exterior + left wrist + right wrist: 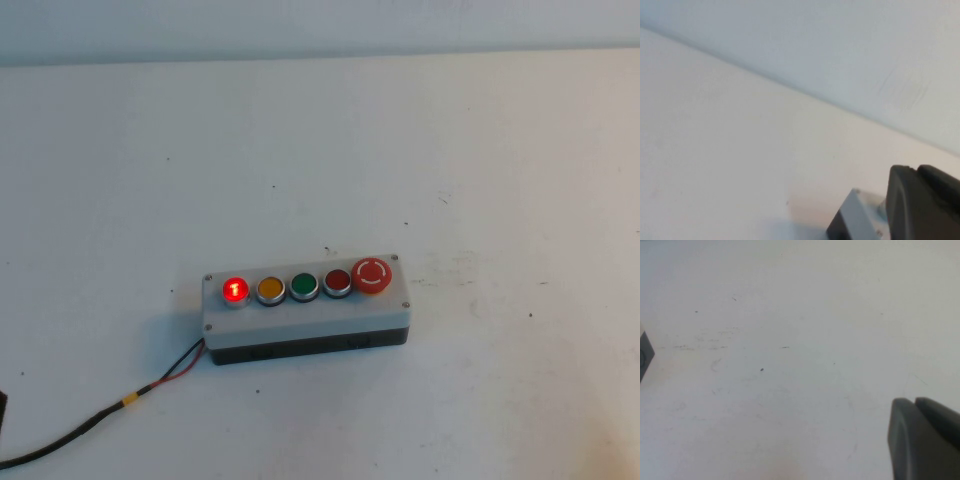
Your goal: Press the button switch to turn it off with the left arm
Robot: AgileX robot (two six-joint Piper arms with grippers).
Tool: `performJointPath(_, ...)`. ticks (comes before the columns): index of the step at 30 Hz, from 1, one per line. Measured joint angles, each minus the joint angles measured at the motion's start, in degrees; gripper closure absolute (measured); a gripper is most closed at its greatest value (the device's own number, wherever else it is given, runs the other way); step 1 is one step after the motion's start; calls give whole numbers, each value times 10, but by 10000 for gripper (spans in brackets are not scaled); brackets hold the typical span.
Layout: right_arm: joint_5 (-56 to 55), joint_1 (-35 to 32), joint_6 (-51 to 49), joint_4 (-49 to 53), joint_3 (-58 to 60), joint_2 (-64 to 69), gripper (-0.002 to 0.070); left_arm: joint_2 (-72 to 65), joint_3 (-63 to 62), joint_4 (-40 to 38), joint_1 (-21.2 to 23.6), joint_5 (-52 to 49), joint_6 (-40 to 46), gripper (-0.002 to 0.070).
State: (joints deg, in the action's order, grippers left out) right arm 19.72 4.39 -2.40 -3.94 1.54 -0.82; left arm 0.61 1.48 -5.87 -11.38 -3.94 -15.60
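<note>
The button switch is a small round red button with a silver ring, glowing, at the left end of the row on the grey box, which lies near the middle of the table. Neither gripper shows in the high view. In the left wrist view, my left gripper has its fingers pressed together and empty, with a corner of the grey box just beyond it. The button is hidden in that view. My right gripper is shut and empty over bare table.
On the box, to the right of the glowing button, are a yellow button, a green button, a darker red button and a large red mushroom button. A black cable runs from the box's left end to the front left edge.
</note>
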Motion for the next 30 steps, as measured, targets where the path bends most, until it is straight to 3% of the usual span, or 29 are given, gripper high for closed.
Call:
performJointPath(3,0,0,0,0,0,0,692,0,0,-20,0,16,-27,678)
performJointPath(5,0,0,0,0,0,0,692,-3,-27,-30,0,-42,-44,678)
performJointPath(11,0,0,0,0,0,0,692,-136,-244,15,0,-357,-38,678)
performJointPath(16,0,0,0,0,0,0,692,-294,-408,39,0,-545,50,678)
performJointPath(25,0,0,0,0,0,0,693,-581,-538,-16,-3,-600,197,678)
performJointPath(30,0,0,0,0,0,0,692,-720,-607,-19,-38,-593,224,678)
